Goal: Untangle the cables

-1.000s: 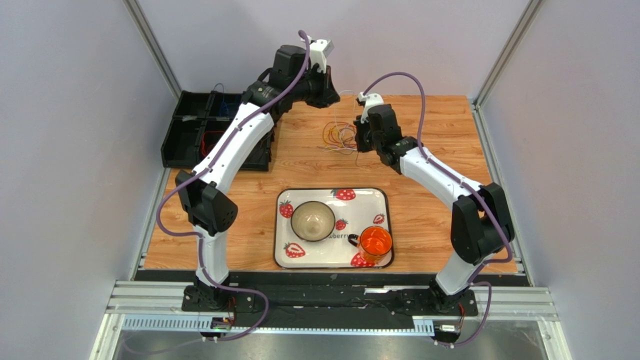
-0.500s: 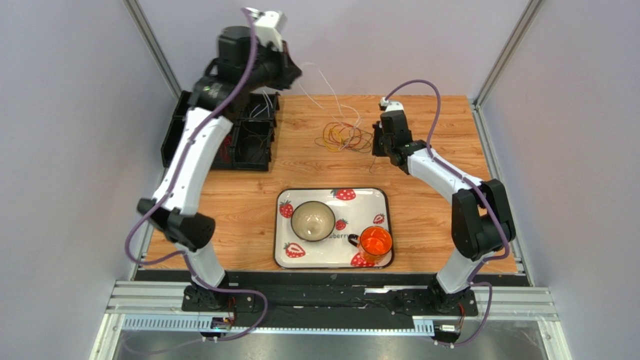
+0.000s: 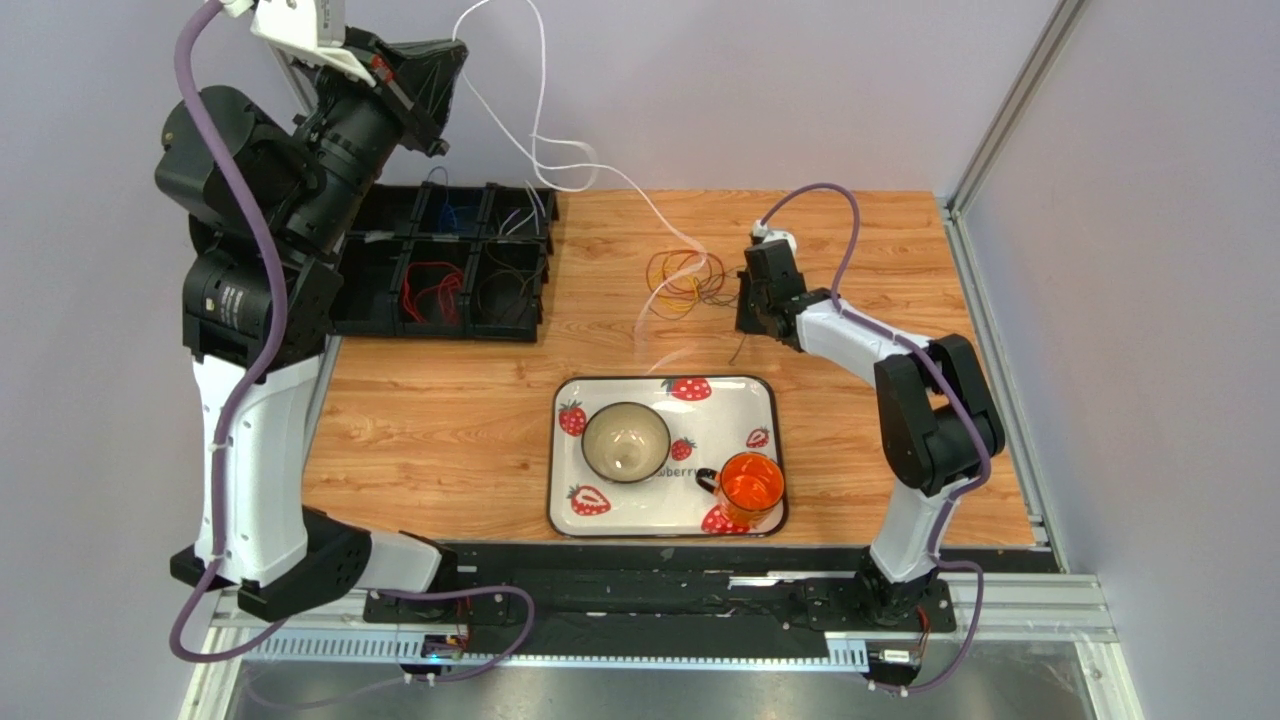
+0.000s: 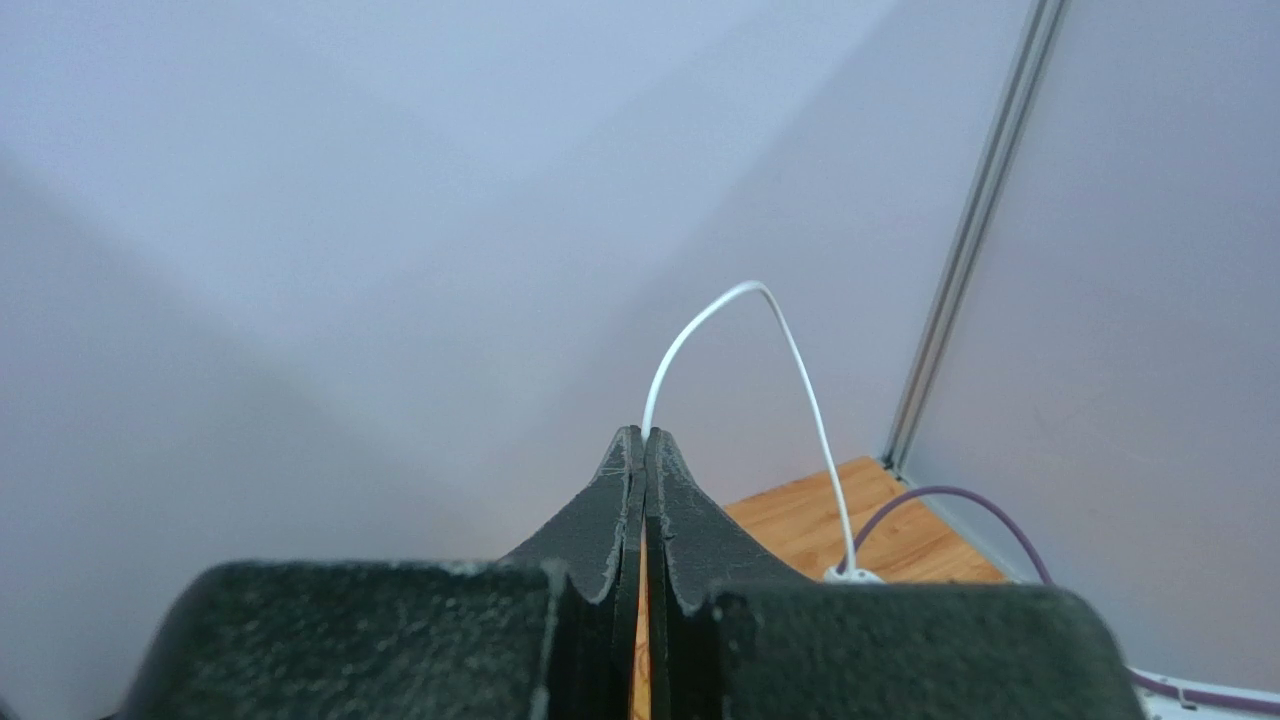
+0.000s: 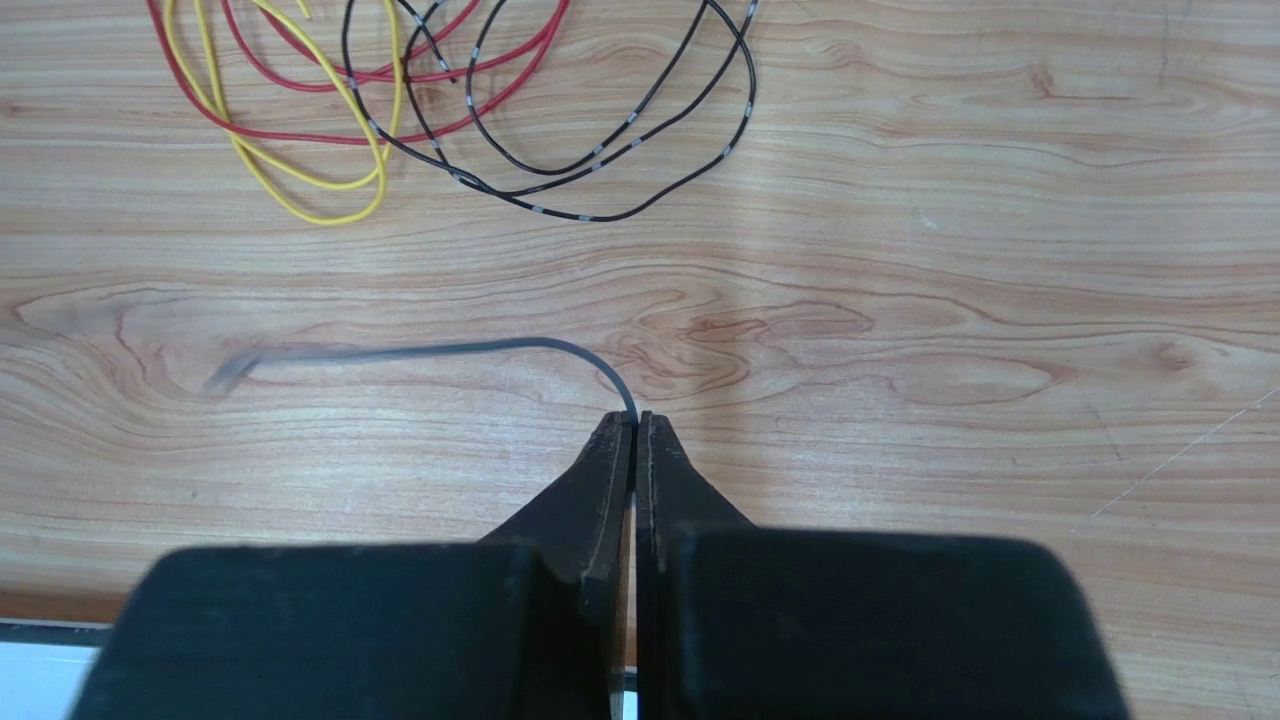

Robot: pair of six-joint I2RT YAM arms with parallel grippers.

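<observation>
My left gripper (image 3: 431, 72) is raised high at the back left, shut on a white cable (image 3: 657, 213) that stretches down to the table beside the tangle. In the left wrist view the white cable (image 4: 813, 408) arcs out of the closed tips of the left gripper (image 4: 645, 435). The other cables (image 3: 684, 276) lie in a loose tangle on the wood. My right gripper (image 3: 747, 305) sits low just right of it. In the right wrist view the right gripper (image 5: 633, 420) is shut on a thin grey cable (image 5: 436, 351), with red (image 5: 504, 63), yellow (image 5: 308, 191) and black (image 5: 601, 159) cables beyond.
A black compartment bin (image 3: 439, 281) holding red and blue wires stands at the back left. A strawberry-print tray (image 3: 664, 393) in the near middle carries a bowl (image 3: 625, 440) and an orange cup (image 3: 750, 486). Enclosure walls stand close on the left, right and back.
My left arm has swung up and to the left, drawing the white cable out of the tangle into a long span. The right gripper has shifted slightly right and stays low by the tangle.
</observation>
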